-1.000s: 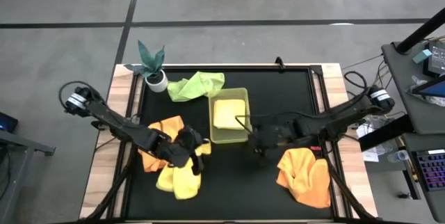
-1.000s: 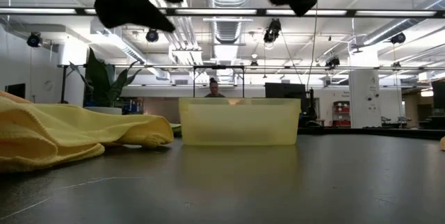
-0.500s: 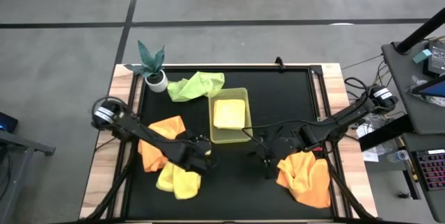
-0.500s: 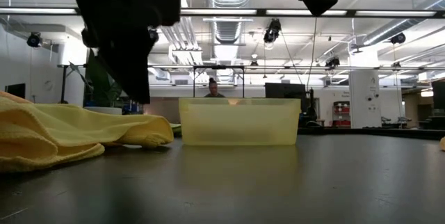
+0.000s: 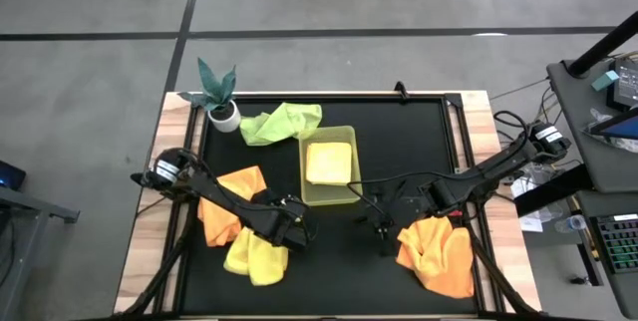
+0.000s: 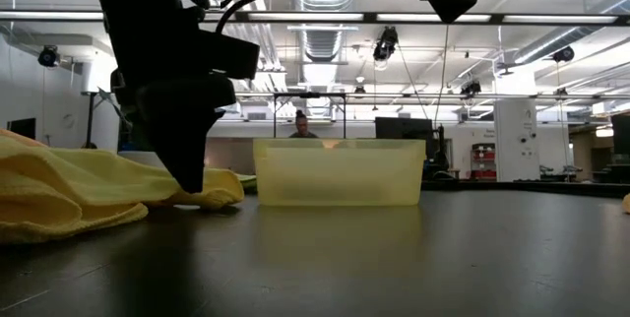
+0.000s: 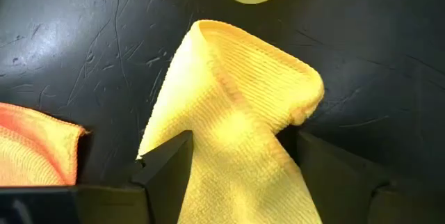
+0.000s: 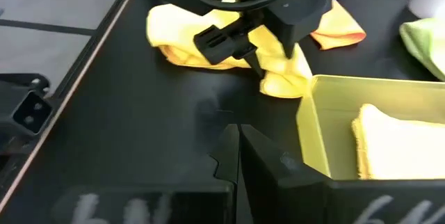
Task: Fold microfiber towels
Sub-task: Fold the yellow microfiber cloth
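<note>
A crumpled pale yellow towel (image 5: 254,259) lies near the table's front left, and its narrow end (image 7: 236,92) points toward the tray. My left gripper (image 5: 291,231) points steeply down over that end, open, one finger on each side of the cloth. An orange towel (image 5: 227,209) lies just beyond the yellow one. A light green towel (image 5: 284,122) lies at the far side. A second orange towel (image 5: 439,253) lies at the front right. A folded pale yellow towel (image 5: 329,161) rests in the tray (image 5: 348,198). My right gripper (image 5: 381,229) hangs shut above the table, beside the right orange towel. My left gripper comes from above and straddles the yellow towel's narrow end (image 7: 240,137), which fills the gap between the two fingers (image 7: 167,168). Whether the fingers touch the cloth, I cannot tell. The towel lies on the table.
A small potted plant (image 5: 219,97) stands at the far left corner. The yellow-green tray stands in the middle of the black mat (image 5: 399,142). A raised frame (image 5: 469,161) borders the mat. A person (image 6: 301,125) shows in the room beyond the table.
My left gripper has sunk toward the yellow towel's end and tipped from a shallow slant to pointing steeply down, its fingers now on both sides of the cloth. My right gripper has drifted a little toward the table's near edge. The towels have kept still.
</note>
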Robot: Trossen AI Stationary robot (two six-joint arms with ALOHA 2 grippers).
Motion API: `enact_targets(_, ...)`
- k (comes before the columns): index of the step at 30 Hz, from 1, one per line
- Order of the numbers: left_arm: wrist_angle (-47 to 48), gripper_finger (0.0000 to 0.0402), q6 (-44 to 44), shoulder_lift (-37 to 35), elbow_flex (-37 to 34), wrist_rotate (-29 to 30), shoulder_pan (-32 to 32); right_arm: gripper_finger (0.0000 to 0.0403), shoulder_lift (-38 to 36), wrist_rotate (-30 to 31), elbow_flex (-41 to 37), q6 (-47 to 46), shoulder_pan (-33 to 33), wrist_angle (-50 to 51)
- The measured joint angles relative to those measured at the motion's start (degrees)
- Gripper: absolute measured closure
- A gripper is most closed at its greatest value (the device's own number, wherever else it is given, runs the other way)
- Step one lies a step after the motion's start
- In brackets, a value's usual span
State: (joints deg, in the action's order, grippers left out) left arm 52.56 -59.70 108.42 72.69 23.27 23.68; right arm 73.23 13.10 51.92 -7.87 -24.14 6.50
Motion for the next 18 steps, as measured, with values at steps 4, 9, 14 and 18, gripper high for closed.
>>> enact_targets(4, 0.02, 0.0242, 0.02, 0.0, -0.32, -0.24, 0.0, 0.0394, 0.0, 1.09, -0.04, -1.08, 0.0, 0.0)
enact_targets(9, 0.06, 0.0379, 1.73, -0.39, -0.66, -2.05, 0.2, 0.0394, 0.0, 1.94, -0.59, -1.7, 0.0, -0.03)
enact_targets(14, 0.7, 0.0396, 4.68, -4.29, 0.44, -4.07, 1.79, 0.0394, 0.01, 2.32, -3.35, -4.11, 0.0, -6.32)
enact_targets(18, 0.28, 0.04, 4.71, -10.03, 0.81, -4.77, 3.05, 0.0389, 1.31, 1.94, -5.83, -5.58, 0.0, -14.73)
